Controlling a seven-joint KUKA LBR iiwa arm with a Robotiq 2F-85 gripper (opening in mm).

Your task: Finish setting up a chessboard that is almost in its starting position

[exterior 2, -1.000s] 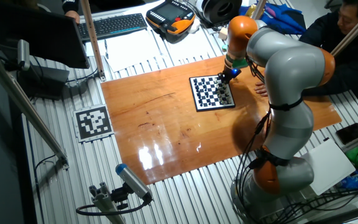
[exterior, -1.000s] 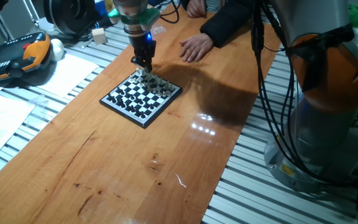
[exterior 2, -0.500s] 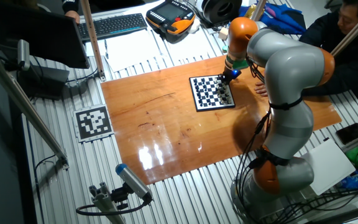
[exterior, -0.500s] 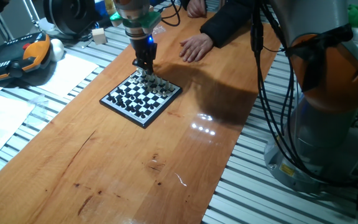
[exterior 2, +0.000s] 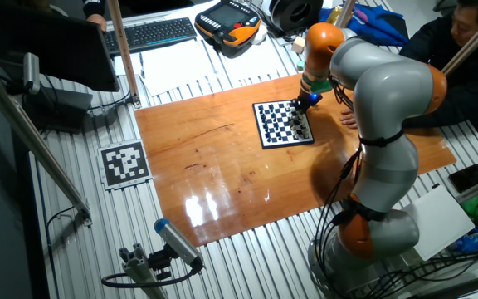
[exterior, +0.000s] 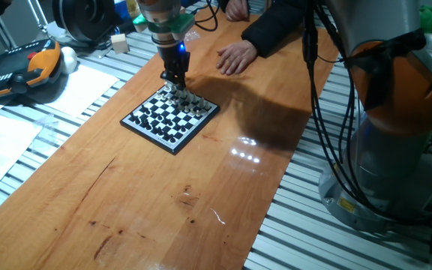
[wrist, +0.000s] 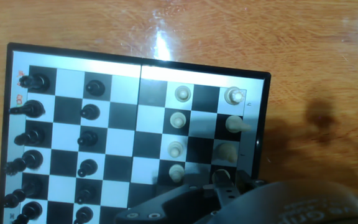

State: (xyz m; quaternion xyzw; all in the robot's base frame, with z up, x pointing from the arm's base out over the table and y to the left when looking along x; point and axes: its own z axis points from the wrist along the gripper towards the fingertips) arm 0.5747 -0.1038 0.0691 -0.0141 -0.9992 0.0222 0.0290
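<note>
The chessboard is a small black-rimmed checkered board on the wooden table, also in the other fixed view and the hand view. Black pieces stand in two rows at the left of the hand view and white pieces in two rows at the right. My gripper is down on the board's far edge, also in the other fixed view. In the hand view my gripper has its jaws close on both sides of a white piece standing in the white back row.
A person's hand rests on the table just beyond the board. An orange teach pendant and papers lie at the left. A keyboard sits at the back. The arm's base stands by the table edge.
The gripper shifted very slightly over the board's far edge a second ago and has held still since. The pieces and the person's hand have not moved.
</note>
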